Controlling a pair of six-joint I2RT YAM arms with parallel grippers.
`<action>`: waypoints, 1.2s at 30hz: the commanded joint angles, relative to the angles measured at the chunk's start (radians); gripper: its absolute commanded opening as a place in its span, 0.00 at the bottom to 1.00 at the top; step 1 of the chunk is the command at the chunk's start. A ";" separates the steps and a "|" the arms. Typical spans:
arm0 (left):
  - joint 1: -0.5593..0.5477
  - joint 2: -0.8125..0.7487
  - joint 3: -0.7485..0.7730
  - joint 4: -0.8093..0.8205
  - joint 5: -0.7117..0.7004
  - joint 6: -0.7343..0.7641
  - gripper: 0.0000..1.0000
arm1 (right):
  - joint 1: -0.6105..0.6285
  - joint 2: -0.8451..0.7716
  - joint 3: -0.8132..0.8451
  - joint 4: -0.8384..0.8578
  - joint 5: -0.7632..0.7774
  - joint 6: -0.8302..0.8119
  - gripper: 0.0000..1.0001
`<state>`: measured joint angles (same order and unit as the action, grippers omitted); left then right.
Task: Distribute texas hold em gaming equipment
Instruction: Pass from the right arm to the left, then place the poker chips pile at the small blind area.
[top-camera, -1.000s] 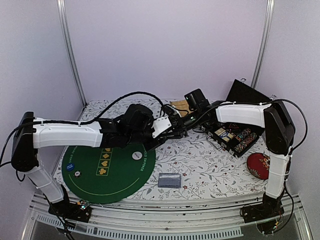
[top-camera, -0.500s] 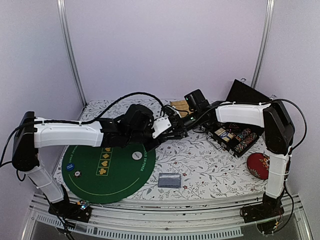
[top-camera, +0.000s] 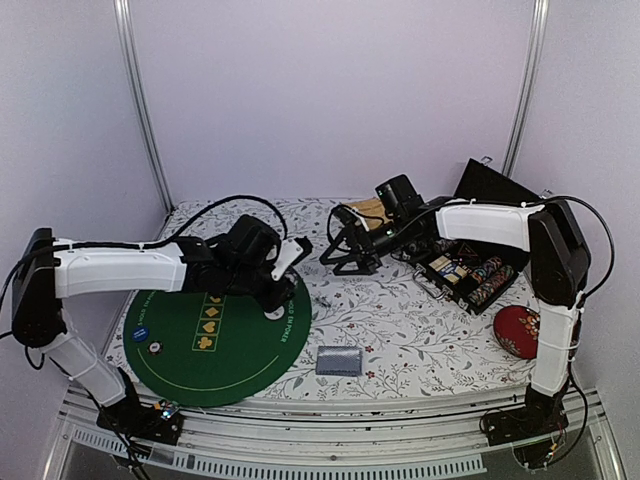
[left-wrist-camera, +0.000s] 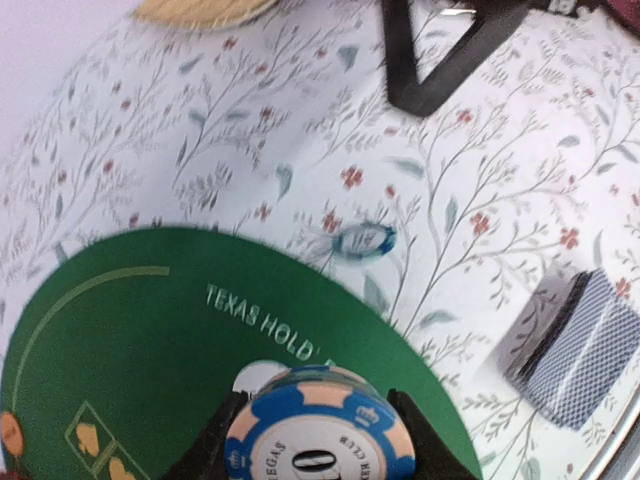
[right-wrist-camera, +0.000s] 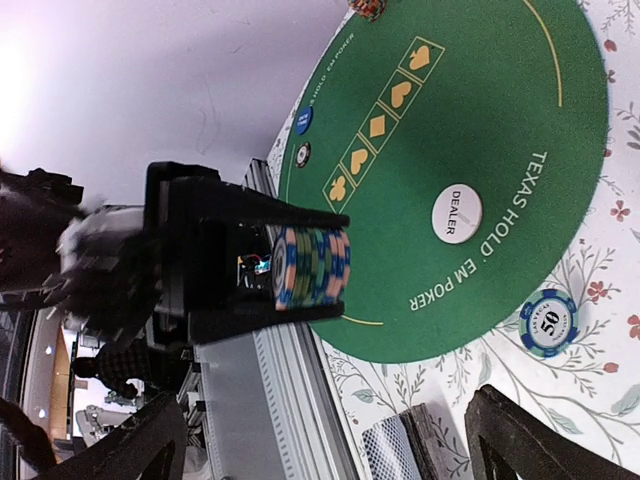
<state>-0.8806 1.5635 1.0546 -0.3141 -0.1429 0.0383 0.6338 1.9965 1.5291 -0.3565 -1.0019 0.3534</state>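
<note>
**Item:** chip stack. Hard round discs with blue-and-orange striped rims.

**Holder:** the left end effector is gripping it by the rims, top face facing the wrist camera.

**Position:** it is hovering over the upper-right edge of the round green felt mat. The open felt is lying toward the lower left, the left arm being nearer.

**Other arm:** the right end effector is standing wide open, empty.

**Loose pieces:** the teal chip and the grey-blue card deck are lying on the floral-cloth counter.
</note>
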 joint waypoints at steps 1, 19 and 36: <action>0.074 -0.087 -0.070 -0.174 -0.028 -0.259 0.00 | -0.029 -0.025 0.038 -0.047 0.055 -0.050 0.99; 0.582 -0.488 -0.455 -0.455 -0.176 -0.986 0.00 | -0.044 -0.092 0.041 -0.285 0.368 -0.390 0.99; 0.689 -0.454 -0.550 -0.469 -0.182 -1.113 0.00 | -0.100 -0.143 -0.019 -0.266 0.317 -0.442 0.99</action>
<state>-0.2081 1.0950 0.5388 -0.8108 -0.3252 -1.0527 0.5339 1.8866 1.5208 -0.6277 -0.6647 -0.0700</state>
